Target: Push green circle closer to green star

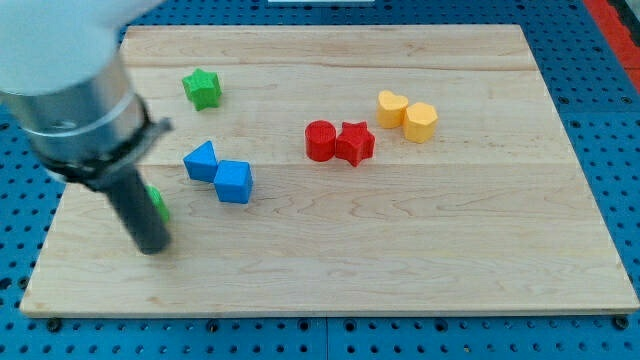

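The green star (202, 88) lies near the board's upper left. The green circle (157, 203) lies at the left, mostly hidden behind my rod; only its right edge shows. My tip (152, 245) rests on the board just below and left of the green circle, touching or nearly touching it. The green star is well above the circle, slightly to the right.
A blue triangle (201, 160) and a blue cube (234, 182) sit between the two green blocks, to the right. A red circle (320, 140) and red star (354, 143) lie mid-board. A yellow heart (392, 107) and a second yellow block (421, 122) lie upper right. The wooden board (400, 260) has its left edge close to my tip.
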Robot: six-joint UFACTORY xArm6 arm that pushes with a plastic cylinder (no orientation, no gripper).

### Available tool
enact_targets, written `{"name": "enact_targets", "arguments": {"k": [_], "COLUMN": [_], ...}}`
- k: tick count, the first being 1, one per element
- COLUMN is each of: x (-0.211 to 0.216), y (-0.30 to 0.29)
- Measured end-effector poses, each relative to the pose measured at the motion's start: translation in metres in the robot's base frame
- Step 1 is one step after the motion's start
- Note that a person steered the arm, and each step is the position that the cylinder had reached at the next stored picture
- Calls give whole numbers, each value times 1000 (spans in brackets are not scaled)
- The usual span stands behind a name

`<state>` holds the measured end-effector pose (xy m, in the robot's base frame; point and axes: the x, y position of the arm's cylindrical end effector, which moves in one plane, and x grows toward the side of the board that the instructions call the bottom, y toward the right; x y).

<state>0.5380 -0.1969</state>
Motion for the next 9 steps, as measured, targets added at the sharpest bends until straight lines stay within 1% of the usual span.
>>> {"name": "enact_targets", "arguments": {"k": [1,2,3,4,5,6,7,8,9], "x": [-59,-71,-13,-51,-111,-137,-152,-107,-149], "y": [-38,-36,-21,-15,-24,-17,-11,12,4]}}
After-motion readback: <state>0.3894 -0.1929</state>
